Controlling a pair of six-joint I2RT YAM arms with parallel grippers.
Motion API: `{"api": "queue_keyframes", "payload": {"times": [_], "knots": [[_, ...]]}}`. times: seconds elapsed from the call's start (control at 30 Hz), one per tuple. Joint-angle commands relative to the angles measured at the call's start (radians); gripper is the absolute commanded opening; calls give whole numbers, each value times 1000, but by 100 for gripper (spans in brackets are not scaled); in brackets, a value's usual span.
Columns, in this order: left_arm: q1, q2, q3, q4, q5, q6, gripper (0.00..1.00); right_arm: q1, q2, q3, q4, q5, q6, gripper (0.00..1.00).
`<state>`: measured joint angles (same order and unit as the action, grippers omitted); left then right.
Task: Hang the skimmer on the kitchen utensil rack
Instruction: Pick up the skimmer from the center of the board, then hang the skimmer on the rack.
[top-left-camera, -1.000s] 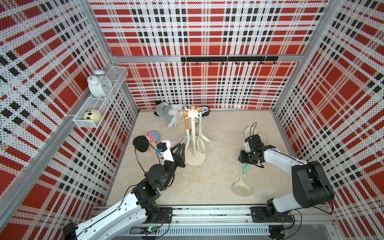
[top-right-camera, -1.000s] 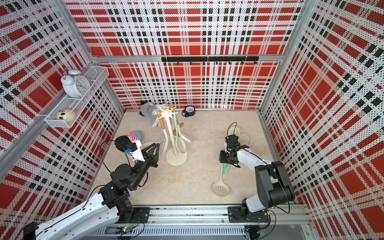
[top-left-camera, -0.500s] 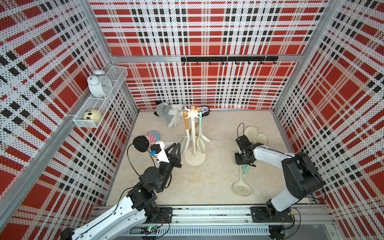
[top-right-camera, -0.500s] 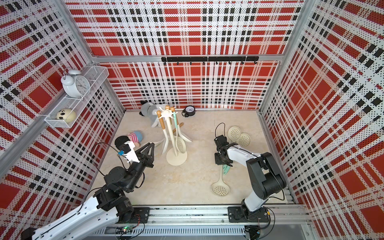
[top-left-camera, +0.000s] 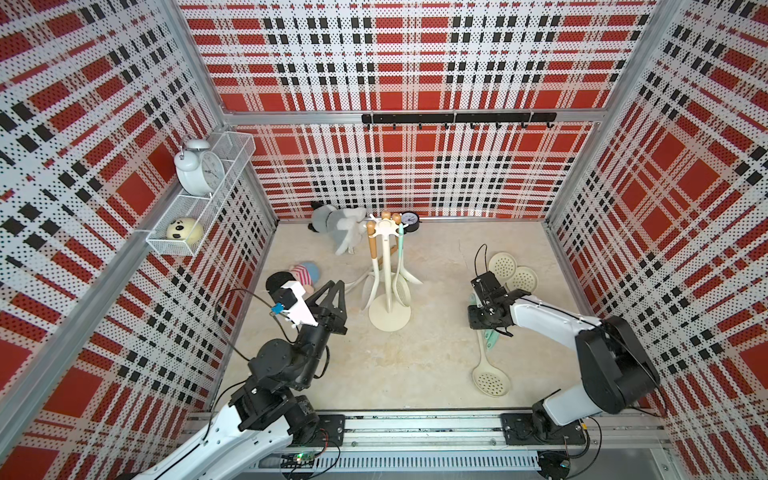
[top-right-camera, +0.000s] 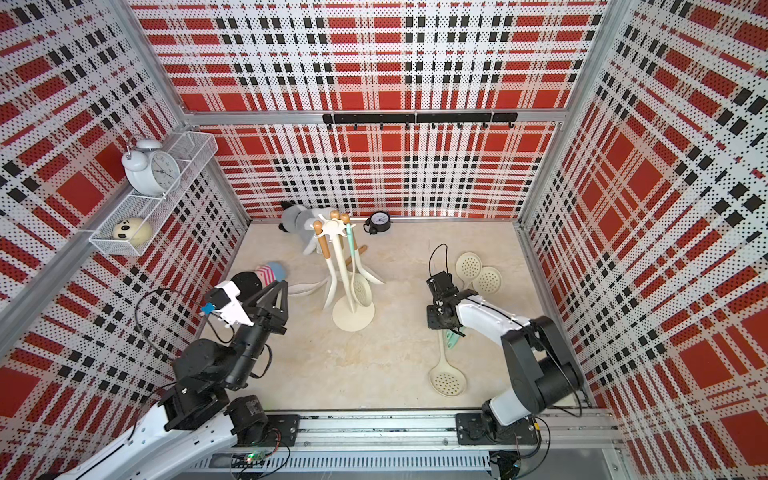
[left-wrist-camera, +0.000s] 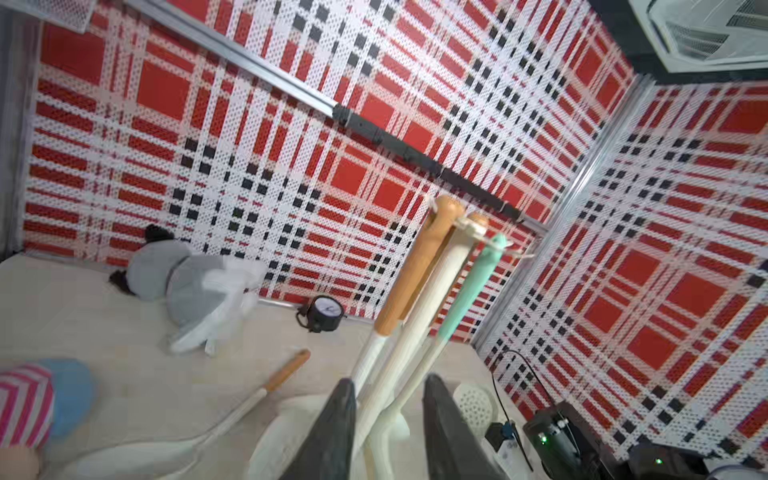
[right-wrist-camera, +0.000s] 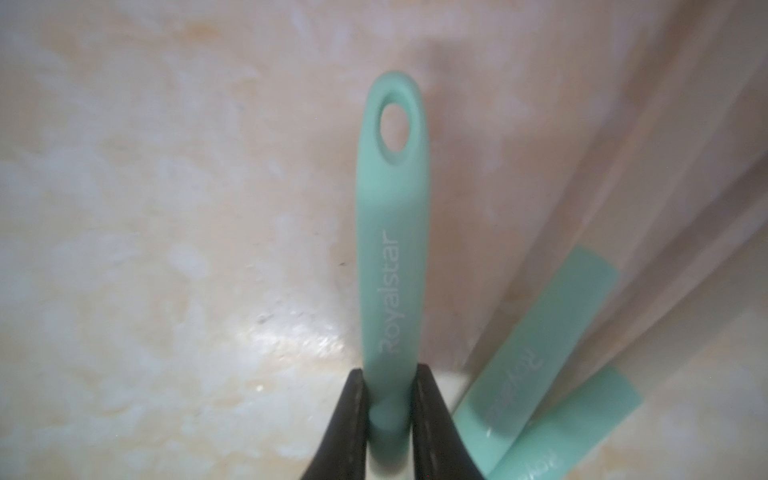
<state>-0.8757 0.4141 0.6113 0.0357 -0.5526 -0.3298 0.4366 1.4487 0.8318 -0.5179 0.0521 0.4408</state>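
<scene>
- Skimmer (top-left-camera: 490, 378): head resting on table (top-left-camera: 415, 365), right of kitchen utensil rack (top-left-camera: 388, 320), apart from it.
- Right gripper (right-wrist-camera: 390, 372): clamped on skimmer's mint handle.
- Left gripper (top-left-camera: 336, 283): fingers parted, empty, well above table, left of rack.
- Rack: upright, utensils (top-left-camera: 401, 286) hanging.

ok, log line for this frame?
right end effector: closed on skimmer handle | left end effector: open, empty, beside rack | skimmer: not hung

You see the mint-handled cream perforated skimmer (top-left-camera: 490, 376) lying flat on the floor, well apart from the upright cream-white disc-based utensil rack (top-left-camera: 380, 322).
</scene>
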Motion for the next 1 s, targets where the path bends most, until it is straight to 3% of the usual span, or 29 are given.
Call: {"api": "queue_keyframes", "payload": {"times": [0.0, 0.3, 0.5, 0.63, 0.77, 0.97], "knots": [[6, 40, 109, -38, 116, 45, 33, 4, -195, 14, 104, -66, -20, 0], [-37, 333, 322, 16, 409, 88, 32, 22, -531, -94, 515, -406, -25, 0], [-189, 532, 442, 53, 373, 119, 31, 144, -578, -55, 614, -359, -100, 0], [-211, 580, 456, 110, 340, 85, 31, 267, -541, 10, 594, -242, -185, 0], [-141, 569, 462, 103, 367, 8, 31, 315, -481, 91, 496, -177, -256, 0], [197, 434, 422, 100, 603, -173, 30, 314, -346, 345, 167, -271, -385, 0]]}}
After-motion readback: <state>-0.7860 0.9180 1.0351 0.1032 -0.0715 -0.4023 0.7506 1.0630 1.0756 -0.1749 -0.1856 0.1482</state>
